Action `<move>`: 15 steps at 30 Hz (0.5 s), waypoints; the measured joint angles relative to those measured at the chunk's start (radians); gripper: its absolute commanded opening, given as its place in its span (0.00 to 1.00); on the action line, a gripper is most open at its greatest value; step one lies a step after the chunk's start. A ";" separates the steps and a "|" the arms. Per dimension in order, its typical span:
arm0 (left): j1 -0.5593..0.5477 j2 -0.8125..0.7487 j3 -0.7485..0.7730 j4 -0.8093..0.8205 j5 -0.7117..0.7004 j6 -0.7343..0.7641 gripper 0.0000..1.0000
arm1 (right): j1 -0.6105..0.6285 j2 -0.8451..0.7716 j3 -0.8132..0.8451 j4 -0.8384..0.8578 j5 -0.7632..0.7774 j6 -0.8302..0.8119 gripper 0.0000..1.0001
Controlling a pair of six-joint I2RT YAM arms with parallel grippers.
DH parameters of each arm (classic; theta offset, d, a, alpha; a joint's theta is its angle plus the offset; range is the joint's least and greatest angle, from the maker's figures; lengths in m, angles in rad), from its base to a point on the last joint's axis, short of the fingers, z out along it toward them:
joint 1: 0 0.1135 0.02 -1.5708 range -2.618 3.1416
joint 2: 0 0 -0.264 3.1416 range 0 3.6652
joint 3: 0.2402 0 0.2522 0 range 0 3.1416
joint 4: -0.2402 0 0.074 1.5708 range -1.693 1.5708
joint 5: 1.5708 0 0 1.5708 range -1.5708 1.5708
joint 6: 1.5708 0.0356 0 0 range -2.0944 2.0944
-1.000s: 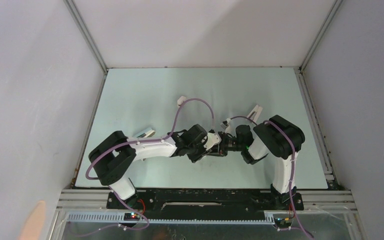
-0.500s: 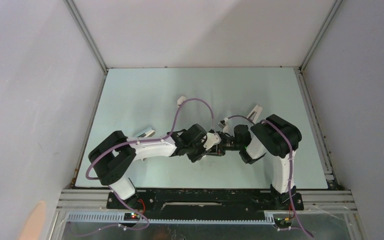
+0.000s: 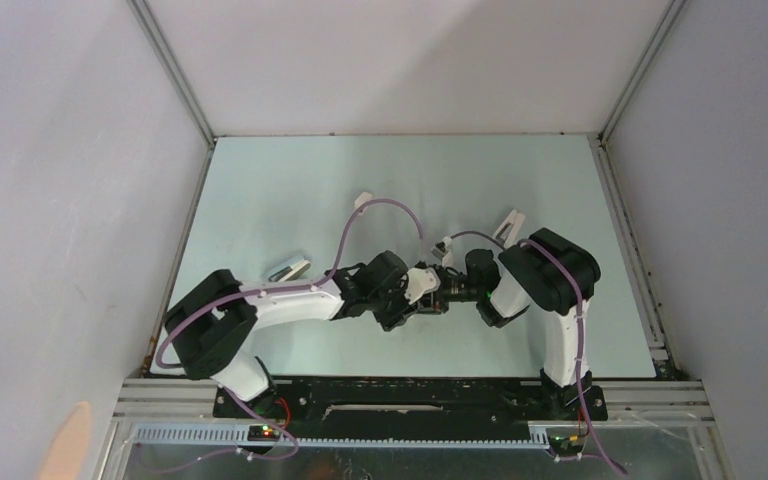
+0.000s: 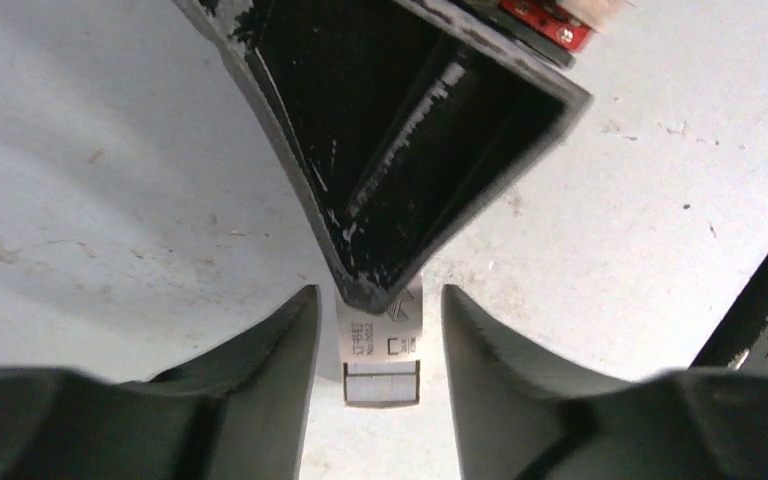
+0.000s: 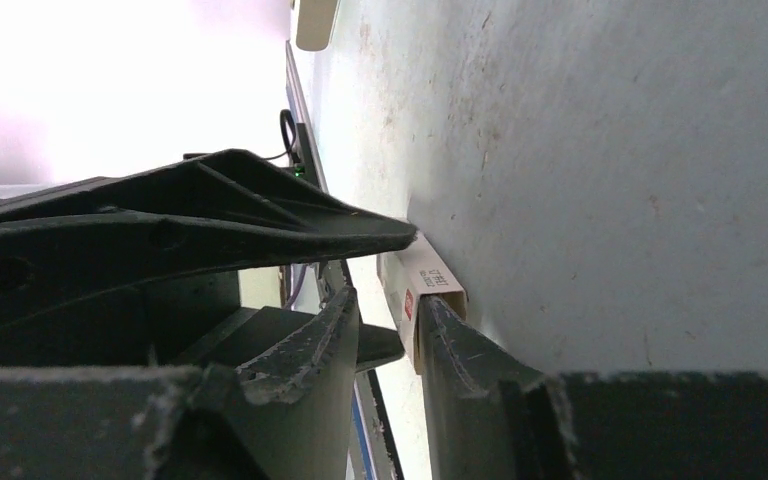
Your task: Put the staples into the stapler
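The small white staple box [image 4: 381,352], printed with black characters in the left wrist view and showing a reddish mark in the right wrist view, is over the pale green table [image 3: 290,180] exactly where the two arms meet, and everything else is best placed from it. The left gripper [image 4: 380,298] straddles the box's near end with its jaws well apart. Its fingers [image 4: 280,340] stand to either side of the box with bare table in each gap, so it holds nothing. The right gripper [image 5: 392,297] comes at the box from the opposite end, rolled on its side and narrowed to the width of the box. One finger [image 4: 400,160] lies over the box's far end and the other sits on the table side. Whether they actually pinch the box I cannot tell, since a sliver of light shows beside one tip. The box's long axis runs along the line from one gripper to the other, so both are equally near and only the right one touches it. No loose grey staples show; I judge they are inside the box. A little white piece just beyond the box, on the side away from the arm bases, is probably part of the right gripper's camera mount, though it is too small to be sure. Opening the box end-on looks like the step in hand.
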 measured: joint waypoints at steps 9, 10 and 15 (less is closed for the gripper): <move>-0.007 -0.166 -0.024 -0.014 -0.076 -0.032 0.70 | -0.048 0.000 0.000 0.001 -0.034 -0.008 0.27; -0.007 -0.180 -0.034 -0.014 -0.080 -0.039 0.70 | -0.050 0.000 0.000 0.002 -0.036 -0.010 0.26; -0.007 -0.217 -0.104 -0.021 -0.100 -0.079 0.70 | -0.051 0.000 0.000 0.001 -0.049 -0.019 0.23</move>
